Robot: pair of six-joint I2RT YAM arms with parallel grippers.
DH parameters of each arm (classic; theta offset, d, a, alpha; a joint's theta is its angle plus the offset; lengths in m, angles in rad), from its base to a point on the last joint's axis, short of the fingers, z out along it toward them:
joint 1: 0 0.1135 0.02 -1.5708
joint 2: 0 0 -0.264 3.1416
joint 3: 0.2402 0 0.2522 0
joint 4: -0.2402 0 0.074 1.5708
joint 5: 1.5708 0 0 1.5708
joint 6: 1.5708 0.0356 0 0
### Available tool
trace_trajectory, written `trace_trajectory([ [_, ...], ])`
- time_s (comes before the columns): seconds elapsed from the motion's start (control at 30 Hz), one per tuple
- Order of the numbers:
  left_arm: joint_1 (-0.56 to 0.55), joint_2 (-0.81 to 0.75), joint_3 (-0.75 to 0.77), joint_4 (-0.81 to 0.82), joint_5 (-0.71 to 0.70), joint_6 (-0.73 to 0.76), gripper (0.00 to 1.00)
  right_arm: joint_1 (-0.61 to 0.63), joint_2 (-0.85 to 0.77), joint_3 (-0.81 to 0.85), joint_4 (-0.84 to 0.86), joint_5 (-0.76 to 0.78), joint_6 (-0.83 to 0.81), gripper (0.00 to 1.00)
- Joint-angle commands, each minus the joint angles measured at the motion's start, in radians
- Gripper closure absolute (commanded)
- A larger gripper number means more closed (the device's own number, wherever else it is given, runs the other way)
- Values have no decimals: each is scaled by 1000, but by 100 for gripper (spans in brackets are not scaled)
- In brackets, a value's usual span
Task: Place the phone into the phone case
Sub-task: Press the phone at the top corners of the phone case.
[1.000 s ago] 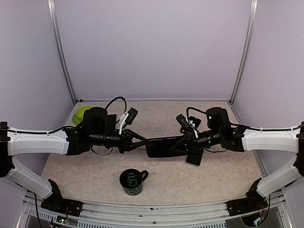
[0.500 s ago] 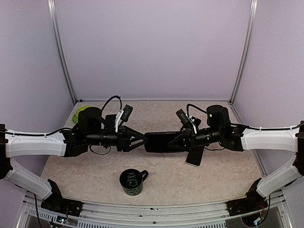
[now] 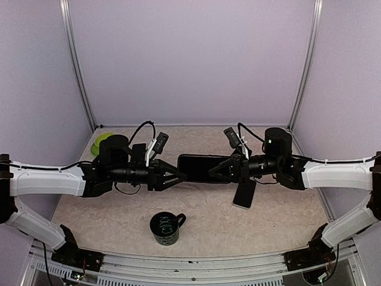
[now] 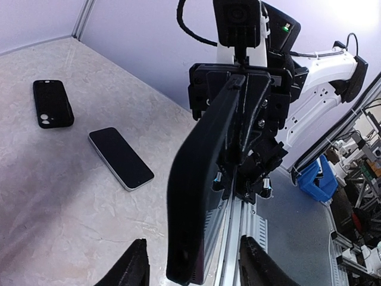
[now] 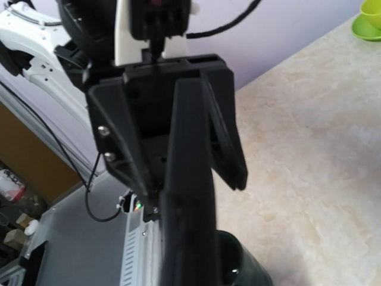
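My right gripper is shut on one end of a black phone-sized slab with a matte back and glossy face, held edge-up above the table. It also shows in the left wrist view and the right wrist view. My left gripper is open. The slab's free end lies between its spread fingers without visible contact. A silver-edged phone lies screen-up on the table, also in the left wrist view. An empty black phone case lies beyond it, hidden in the top view.
A dark green mug stands near the front edge below the grippers, also in the right wrist view. A green bowl sits at the back left. The enclosure walls and posts ring the table.
The right gripper has raised the black slab and carried it slightly toward the back. The left gripper's fingers have spread apart at the slab's end.
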Motion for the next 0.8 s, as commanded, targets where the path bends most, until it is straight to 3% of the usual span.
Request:
trace_trajectory([
  [0.0,-1,15,-10,50,31,-11,55,-12,5,3,106,-42,29,100],
  [0.13,-3,20,-13,67,39,-25,73,-14,8,3,110,-42,18,100],
  [0.27,0,37,-11,83,37,-60,100,-15,-1,1,82,-12,-44,100],
  [0.43,8,55,-10,114,63,-100,100,-14,-29,-9,37,38,-128,100],
  [0.47,8,55,-8,114,67,-99,98,-14,-30,-8,34,38,-133,100],
  [0.6,17,49,-7,113,72,-93,70,-14,-23,-8,40,21,-126,100],
  [0.77,38,32,-10,93,75,-74,51,-17,-10,-5,69,-47,-84,100],
])
